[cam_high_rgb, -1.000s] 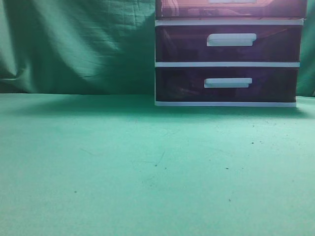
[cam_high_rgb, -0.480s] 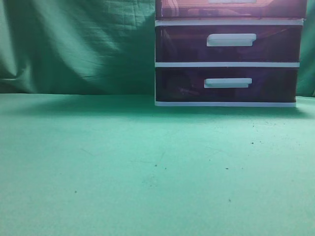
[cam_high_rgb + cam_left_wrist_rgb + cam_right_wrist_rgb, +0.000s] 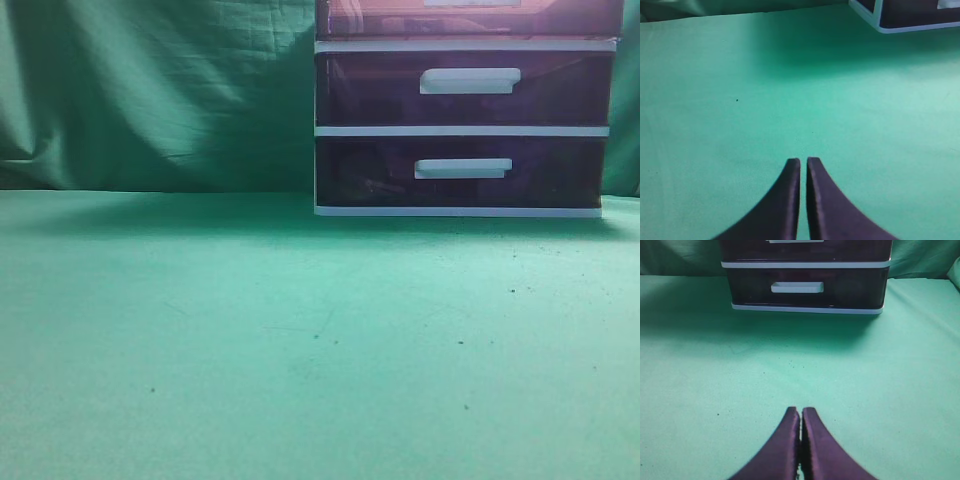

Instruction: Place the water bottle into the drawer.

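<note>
The reddish-pink drawer (image 3: 380, 18) shows only as a strip at the top edge of the exterior view, at the top of a white-framed unit (image 3: 462, 131). No water bottle shows in any view. My left gripper (image 3: 803, 161) is shut and empty above the bare green cloth, with the unit's bottom corner (image 3: 880, 27) far off to the upper right. My right gripper (image 3: 800, 410) is shut and empty, facing the unit's front (image 3: 805, 307) from a distance. Neither gripper shows in the exterior view.
Two darker purple drawers with white handles (image 3: 468, 81) (image 3: 462, 169) sit under the reddish-pink one. A green cloth covers the table (image 3: 250, 330) and hangs as a backdrop (image 3: 150, 90).
</note>
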`<state>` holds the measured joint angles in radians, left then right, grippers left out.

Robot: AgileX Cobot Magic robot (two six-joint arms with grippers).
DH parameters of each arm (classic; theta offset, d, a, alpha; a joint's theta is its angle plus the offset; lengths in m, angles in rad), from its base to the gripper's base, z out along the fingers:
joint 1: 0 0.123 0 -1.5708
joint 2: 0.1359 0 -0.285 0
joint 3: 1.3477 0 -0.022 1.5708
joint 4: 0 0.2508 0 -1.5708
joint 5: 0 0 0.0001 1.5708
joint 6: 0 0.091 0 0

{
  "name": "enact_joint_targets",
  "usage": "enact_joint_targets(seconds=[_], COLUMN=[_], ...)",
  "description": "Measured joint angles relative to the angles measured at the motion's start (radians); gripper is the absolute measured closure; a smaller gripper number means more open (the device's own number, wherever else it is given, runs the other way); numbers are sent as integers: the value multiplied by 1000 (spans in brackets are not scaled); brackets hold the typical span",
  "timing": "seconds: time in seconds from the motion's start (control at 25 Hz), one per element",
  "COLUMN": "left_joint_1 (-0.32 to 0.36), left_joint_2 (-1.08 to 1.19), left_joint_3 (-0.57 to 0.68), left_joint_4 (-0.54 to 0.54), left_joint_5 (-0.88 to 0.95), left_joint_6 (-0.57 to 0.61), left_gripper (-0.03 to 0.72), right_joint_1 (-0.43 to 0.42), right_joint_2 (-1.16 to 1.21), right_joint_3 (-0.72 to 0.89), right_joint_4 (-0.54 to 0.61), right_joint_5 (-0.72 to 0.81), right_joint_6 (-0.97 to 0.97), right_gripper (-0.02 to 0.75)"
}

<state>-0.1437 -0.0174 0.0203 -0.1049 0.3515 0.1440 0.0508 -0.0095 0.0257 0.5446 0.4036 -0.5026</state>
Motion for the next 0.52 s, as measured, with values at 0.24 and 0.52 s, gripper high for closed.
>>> enact_joint_targets(seconds=[0.24, 0.52], left_joint_1=[0, 2], left_joint_2=[0, 0], left_joint_3=[0, 0], left_joint_4=[5, 5], left_joint_5=[0, 0], left_joint_6=[2, 2], left_gripper=[688, 688], right_joint_1=[0, 0], right_joint_2=[0, 0], right_joint_3=[0, 0], right_joint_4=[0, 0], right_joint_5=[0, 0], right_joint_6=[0, 0], right_gripper=[738, 738])
